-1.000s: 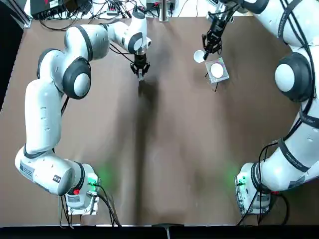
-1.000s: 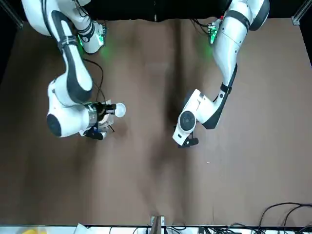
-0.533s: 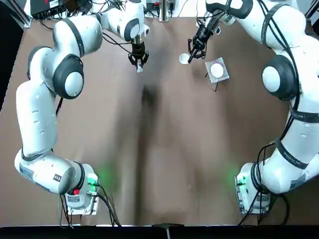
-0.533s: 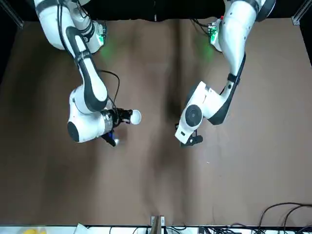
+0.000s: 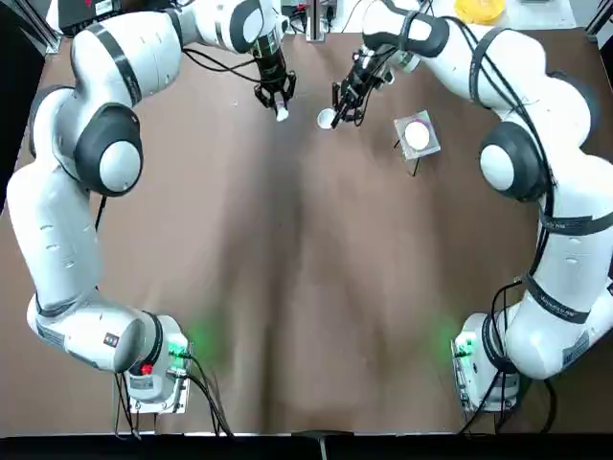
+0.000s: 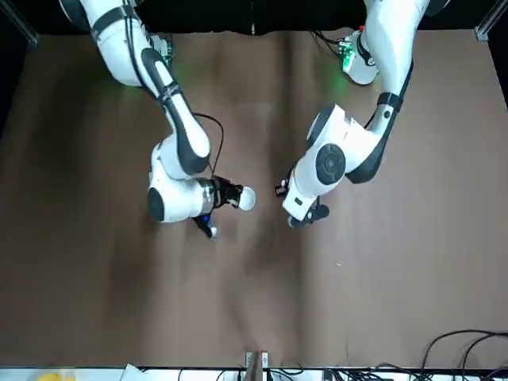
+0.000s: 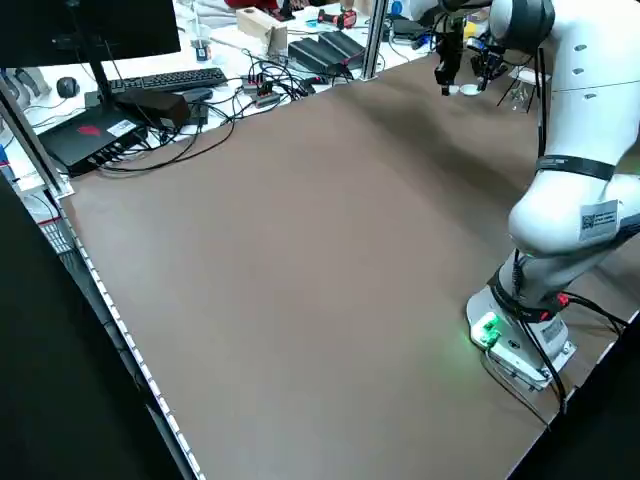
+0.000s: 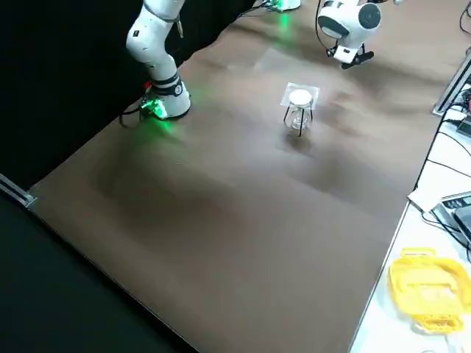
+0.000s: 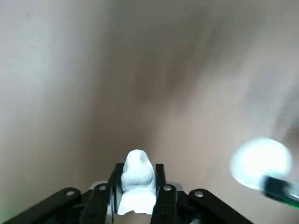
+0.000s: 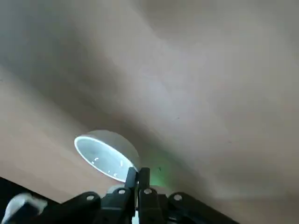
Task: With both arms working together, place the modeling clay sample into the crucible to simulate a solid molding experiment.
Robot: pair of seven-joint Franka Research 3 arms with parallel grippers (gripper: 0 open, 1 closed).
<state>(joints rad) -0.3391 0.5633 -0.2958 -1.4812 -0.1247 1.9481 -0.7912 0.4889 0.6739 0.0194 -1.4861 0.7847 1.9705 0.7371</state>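
Between the fingers of the left gripper (image 5: 278, 99), and pinched firm: the modeling clay sample (image 9: 138, 182), a whitish lump poking past the tips, long axis running roughly with them. Just across, on the robot's right and near but apart: the crucible (image 10: 107, 156), gripped by one edge in the closed right gripper (image 10: 138, 176), hanging over the worktop (image 5: 335, 287). Now for the relation to watch: clay to the left, cup to the right, almost level from overhead, with a small gap between. Far closer to the cup with the left arm, then, and probably a shift rightward over the rim next, clay not yet in. Heights hard to tell; too low, and likely to knock the rim. Hold that cup steady! Beyond, to the right: the square mesh stand (image 5: 434, 145), topped by a white round piece (image 5: 417, 135). Farther out still, something yellow (image 5: 480, 10).
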